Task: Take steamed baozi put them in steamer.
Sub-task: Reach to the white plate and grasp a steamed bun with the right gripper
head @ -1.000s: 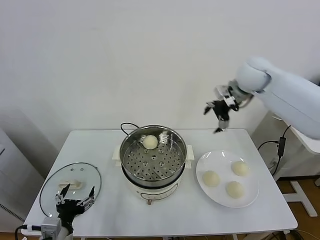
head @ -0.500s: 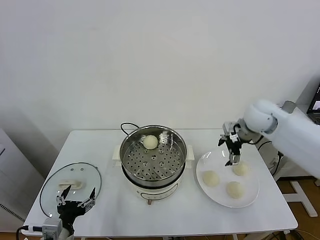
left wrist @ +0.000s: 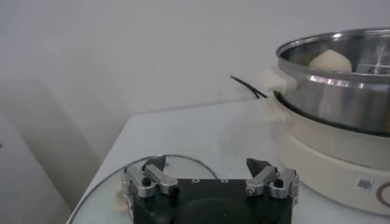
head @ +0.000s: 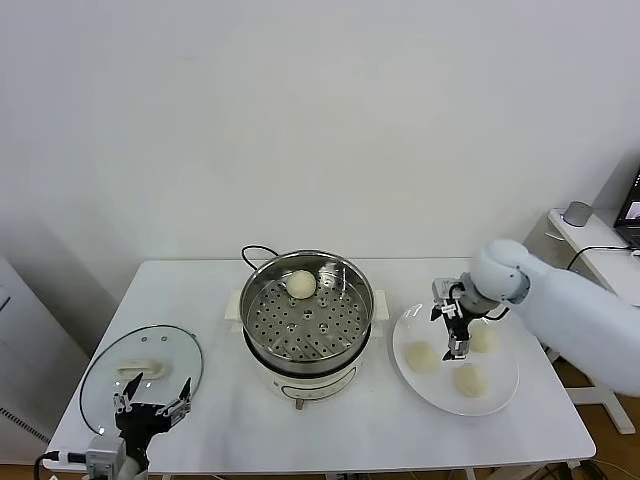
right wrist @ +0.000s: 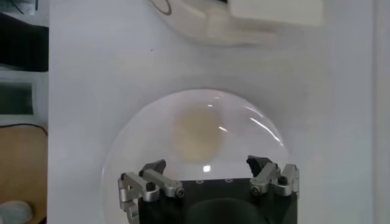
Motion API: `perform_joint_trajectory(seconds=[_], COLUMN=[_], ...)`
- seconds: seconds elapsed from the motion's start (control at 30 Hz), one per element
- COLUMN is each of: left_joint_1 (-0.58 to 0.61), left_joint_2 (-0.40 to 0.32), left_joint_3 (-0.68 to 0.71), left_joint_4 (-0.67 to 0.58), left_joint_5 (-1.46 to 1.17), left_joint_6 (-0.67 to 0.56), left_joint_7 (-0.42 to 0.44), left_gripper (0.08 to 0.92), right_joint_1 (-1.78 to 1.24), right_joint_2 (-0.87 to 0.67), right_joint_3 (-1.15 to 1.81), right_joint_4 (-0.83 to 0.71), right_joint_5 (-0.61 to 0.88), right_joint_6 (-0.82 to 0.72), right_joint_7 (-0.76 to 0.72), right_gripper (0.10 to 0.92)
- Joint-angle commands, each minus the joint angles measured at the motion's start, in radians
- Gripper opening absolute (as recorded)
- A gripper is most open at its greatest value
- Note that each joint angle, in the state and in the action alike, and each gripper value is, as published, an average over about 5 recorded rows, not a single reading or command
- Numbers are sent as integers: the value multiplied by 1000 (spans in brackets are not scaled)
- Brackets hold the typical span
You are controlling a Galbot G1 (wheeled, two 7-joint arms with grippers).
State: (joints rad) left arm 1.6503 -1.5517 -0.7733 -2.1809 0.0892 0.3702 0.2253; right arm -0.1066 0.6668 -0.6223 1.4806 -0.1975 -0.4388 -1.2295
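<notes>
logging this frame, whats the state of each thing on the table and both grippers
steamer: uncovered, one baozi inside at the back
plate: holds three baozi
glass lid: lying flat on the table, off the steamer
right gripper: open, over the plate
left gripper: open, idle near the lid

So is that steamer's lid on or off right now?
Off. The glass lid lies flat on the table, left of the open steamer, which holds one baozi.
</notes>
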Motion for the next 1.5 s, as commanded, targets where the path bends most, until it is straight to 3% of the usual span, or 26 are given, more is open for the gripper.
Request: perform_joint_trajectory(seconds=[0.03, 1.2, 1.5], left_joint_1=[-1, -14, -15], left_joint_2=[1, 5, 4], left_joint_3=[0, 0, 6], left_joint_4=[10, 36, 39], left_joint_5=[1, 3, 5], left_joint_6=[1, 2, 2], left_joint_7=[0, 0, -1], left_gripper=[823, 823, 823], right_joint_1=[-96, -118, -114], right_joint_2=[51, 136, 126], right_joint_3=[42, 55, 59], right_joint_4=[-35, -140, -139], right_joint_5=[-36, -93, -92], right_joint_6=[1, 11, 10], right_joint_7=[25, 56, 53], right_gripper=[823, 817, 652])
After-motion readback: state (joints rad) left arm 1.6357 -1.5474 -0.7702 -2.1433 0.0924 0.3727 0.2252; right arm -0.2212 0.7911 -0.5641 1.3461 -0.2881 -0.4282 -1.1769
